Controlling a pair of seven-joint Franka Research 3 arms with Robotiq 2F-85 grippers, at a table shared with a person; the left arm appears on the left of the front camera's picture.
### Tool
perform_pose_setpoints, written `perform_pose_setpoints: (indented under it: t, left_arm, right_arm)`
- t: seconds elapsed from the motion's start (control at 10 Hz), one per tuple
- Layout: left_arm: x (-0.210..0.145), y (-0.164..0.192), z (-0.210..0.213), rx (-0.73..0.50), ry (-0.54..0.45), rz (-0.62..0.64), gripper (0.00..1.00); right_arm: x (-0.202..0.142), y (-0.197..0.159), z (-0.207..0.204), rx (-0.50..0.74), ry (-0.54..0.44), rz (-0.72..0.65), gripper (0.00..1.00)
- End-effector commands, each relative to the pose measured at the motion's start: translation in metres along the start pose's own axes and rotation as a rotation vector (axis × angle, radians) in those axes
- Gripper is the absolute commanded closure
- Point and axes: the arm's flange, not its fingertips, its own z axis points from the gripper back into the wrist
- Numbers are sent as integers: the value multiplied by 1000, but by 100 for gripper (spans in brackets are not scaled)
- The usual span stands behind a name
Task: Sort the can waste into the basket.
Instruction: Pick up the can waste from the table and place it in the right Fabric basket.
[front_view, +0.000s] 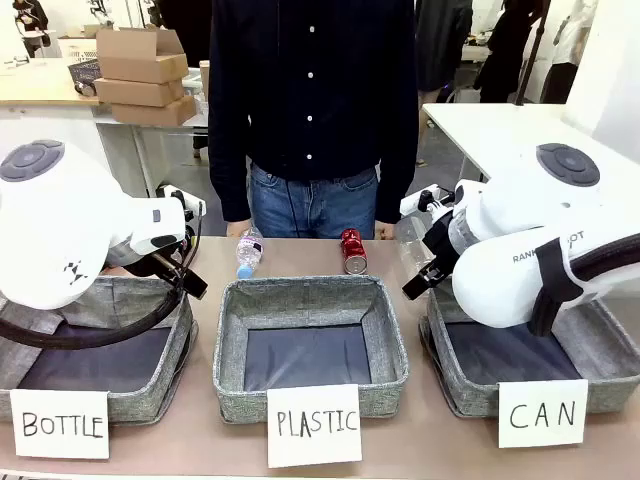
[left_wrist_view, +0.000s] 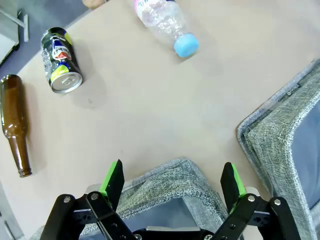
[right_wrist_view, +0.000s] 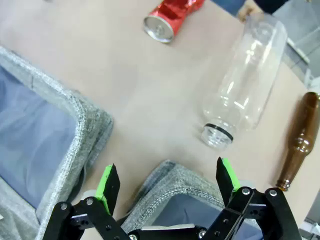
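We list the red can (front_view: 353, 250) on its side on the worktop (front_view: 300, 258), beyond the PLASTIC basket (front_view: 235, 385) and well apart from the CAN basket (front_view: 465, 390), whose far part we lose behind the right arm. The black can (left_wrist_view: 61, 61) lies near a brown glass bottle (left_wrist_view: 15, 122). The clear bottle (left_wrist_view: 165, 22) is cut off at the top edge. On the left gripper (left_wrist_view: 173, 170) and right gripper (right_wrist_view: 166, 170) the jaws stand apart, holding nothing. The worktop is beige. Cardboard boxes (front_view: 140, 75) are stacked behind the person (front_view: 312, 100).

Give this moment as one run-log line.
left jaws: open, empty | right jaws: open, empty | red can: on table | black can: on table | CAN basket: no can seen inside
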Motion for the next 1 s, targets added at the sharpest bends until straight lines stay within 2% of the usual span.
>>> perform_pose_setpoints:
  t: [0.0,0.9]
  left_arm:
    - [0,0,0,0,0,0,0]
    - [0,0,0,0,0,0,0]
  right_arm:
    - [0,0,0,0,0,0,0]
    - [0,0,0,0,0,1,0]
